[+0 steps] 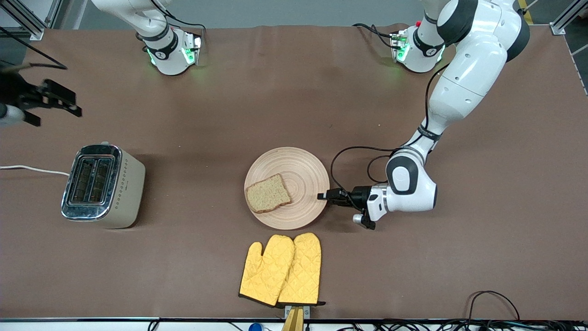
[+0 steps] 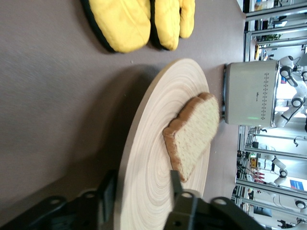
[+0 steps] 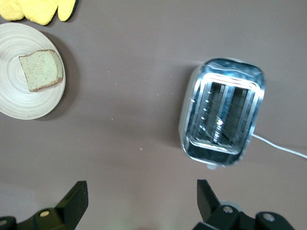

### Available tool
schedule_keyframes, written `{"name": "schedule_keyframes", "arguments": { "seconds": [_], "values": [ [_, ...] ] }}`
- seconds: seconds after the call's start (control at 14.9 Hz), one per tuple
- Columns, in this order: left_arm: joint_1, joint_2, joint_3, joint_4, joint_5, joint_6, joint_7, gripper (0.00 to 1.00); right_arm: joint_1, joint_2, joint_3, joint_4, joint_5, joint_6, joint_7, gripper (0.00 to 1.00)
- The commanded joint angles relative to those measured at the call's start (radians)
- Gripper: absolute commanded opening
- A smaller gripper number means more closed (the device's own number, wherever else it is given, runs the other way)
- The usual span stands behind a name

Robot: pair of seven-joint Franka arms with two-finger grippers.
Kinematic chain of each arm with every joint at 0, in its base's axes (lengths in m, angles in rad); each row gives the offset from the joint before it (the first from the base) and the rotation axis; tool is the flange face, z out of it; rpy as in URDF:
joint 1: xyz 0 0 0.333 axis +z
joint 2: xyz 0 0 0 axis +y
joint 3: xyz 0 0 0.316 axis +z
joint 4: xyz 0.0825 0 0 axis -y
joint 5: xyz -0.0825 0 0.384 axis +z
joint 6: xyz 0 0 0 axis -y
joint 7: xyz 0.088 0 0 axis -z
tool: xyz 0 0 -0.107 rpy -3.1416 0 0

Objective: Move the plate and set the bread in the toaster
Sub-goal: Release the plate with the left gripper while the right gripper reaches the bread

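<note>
The pale wooden plate [image 1: 303, 170] lies flat mid-table with the brown bread [image 1: 268, 193] slice on its half toward the toaster. My left gripper [image 1: 324, 195] is low at the plate's rim on the left arm's side. It stands open, with the rim [image 2: 148, 143] between its fingers [image 2: 175, 179] and the bread [image 2: 194, 134] just past them. The cream toaster [image 1: 103, 184] stands toward the right arm's end, both slots empty. My right gripper [image 1: 55, 103] hangs open and empty above the table by the toaster [image 3: 223, 117]. Its wrist view also shows the plate [image 3: 19, 103] and bread [image 3: 42, 69].
A pair of yellow oven mitts [image 1: 282, 269] lies nearer the front camera than the plate, close to the table's edge. The toaster's white cord [image 1: 32, 169] runs off the table's end. Black cables trail from the left wrist over the brown tabletop [image 1: 482, 239].
</note>
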Motion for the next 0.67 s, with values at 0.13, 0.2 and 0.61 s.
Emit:
{"name": "schedule_keyframes", "arguments": {
  "seconds": [0.13,0.2,0.61],
  "values": [
    [0.113,-0.083,-0.003,0.015,0.029,-0.011,-0.193,1.00,0.114,0.028,-0.002,-0.170,0.049,0.207,0.145,1.00],
    [0.138,-0.101,-0.005,0.016,0.079,-0.011,-0.230,1.00,0.144,0.065,-0.002,-0.173,0.049,0.217,0.188,1.00],
    [0.210,-0.202,-0.005,0.059,0.305,-0.049,-0.469,1.00,0.266,0.205,-0.002,-0.322,0.225,0.513,0.338,1.00]
  ]
}}
